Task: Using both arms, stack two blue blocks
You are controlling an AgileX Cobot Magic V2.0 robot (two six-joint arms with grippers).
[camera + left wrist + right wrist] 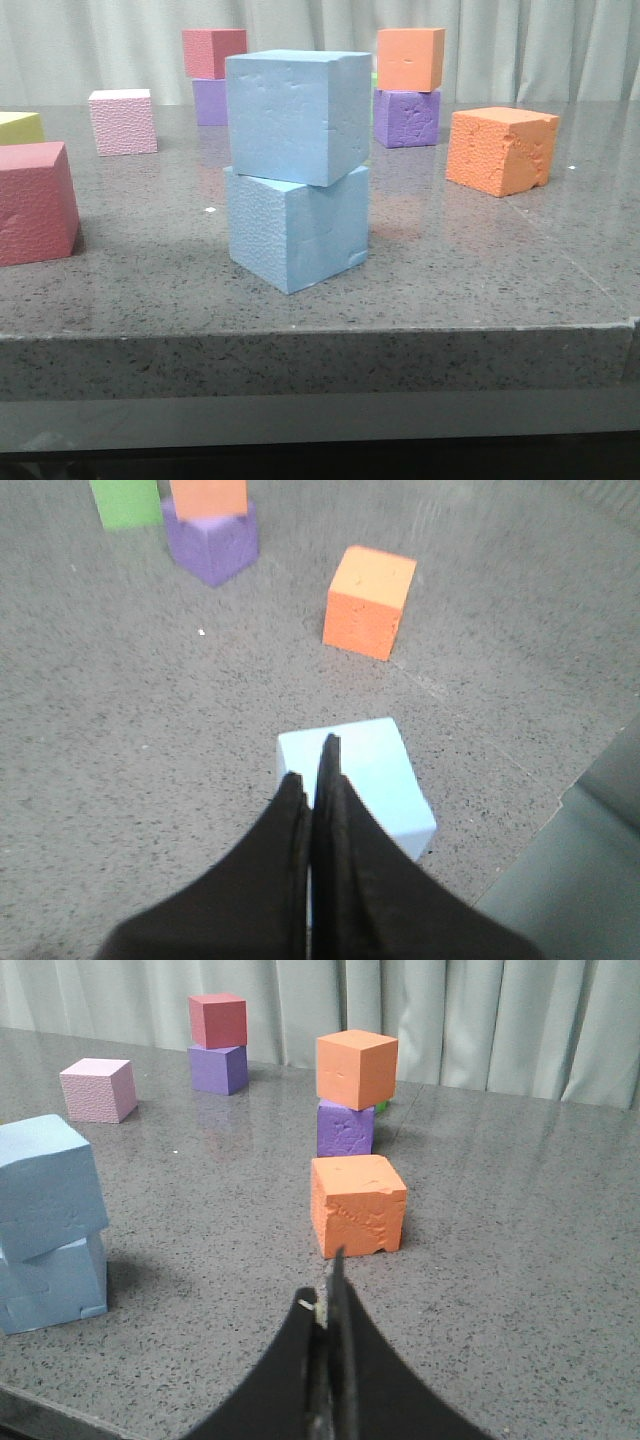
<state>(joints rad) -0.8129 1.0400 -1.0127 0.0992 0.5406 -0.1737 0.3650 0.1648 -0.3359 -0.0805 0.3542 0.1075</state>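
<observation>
The two blue blocks stand stacked near the front edge of the grey speckled table (pixel 480 290), roughly in the middle. The upper blue block (pixel 297 115) sits on the lower blue block (pixel 297 232), turned a little so its corners overhang the one beneath. Neither gripper touches them.

The left gripper (pixel 312 770) hangs above the stack with its dark fingers pressed together, holding nothing; the pale top face of the upper block shows just beyond its tips. The right gripper (pixel 328 1290) is off to the right of the stack, well apart from it, its fingers likewise closed on nothing, pointing toward a lone orange cube (pixel 500 150) with a badly dented face.

Behind that cube, farther back, an orange cube on a purple cube (pixel 408 88) makes a second little tower, with a sliver of green just behind it. Far left of centre a red cube on a purple cube (pixel 214 75) stands by the curtain (pixel 530 50). A pink cube (pixel 123 122) lies to the left, a large red cube (pixel 35 202) sits at the near left edge, and a yellow cube (pixel 18 127) peeks in behind it.
</observation>
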